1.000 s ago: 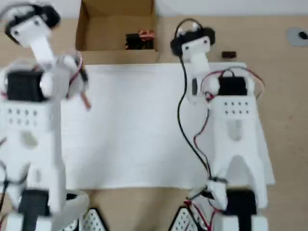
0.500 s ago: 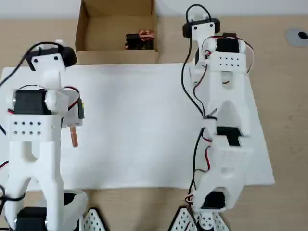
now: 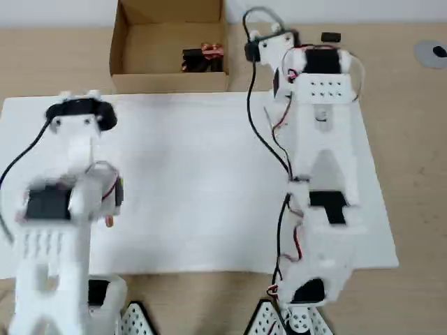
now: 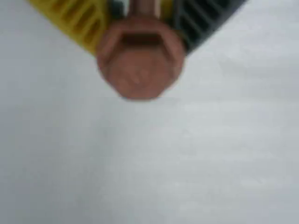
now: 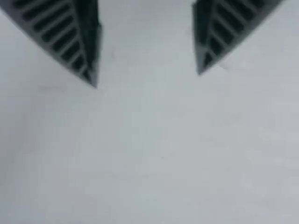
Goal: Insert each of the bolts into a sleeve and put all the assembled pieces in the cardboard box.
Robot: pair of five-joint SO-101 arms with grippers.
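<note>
Covering wooden table [image 3: 412,139], white sheet [image 3: 195,181]; left claw [image 4: 140,37] pinching bolt [image 4: 139,65], right claw [image 5: 147,78] spread above sheet.

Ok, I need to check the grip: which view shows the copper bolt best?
The left wrist view: the bolt is close up, head-on, clamped in the left hand. The high view catches just its small tip. The right wrist view faces the white sheet.

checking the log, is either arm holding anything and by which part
The left jaws clamp a copper bolt by its shank, just behind the head. The right jaws stand open, holding nothing.
</note>
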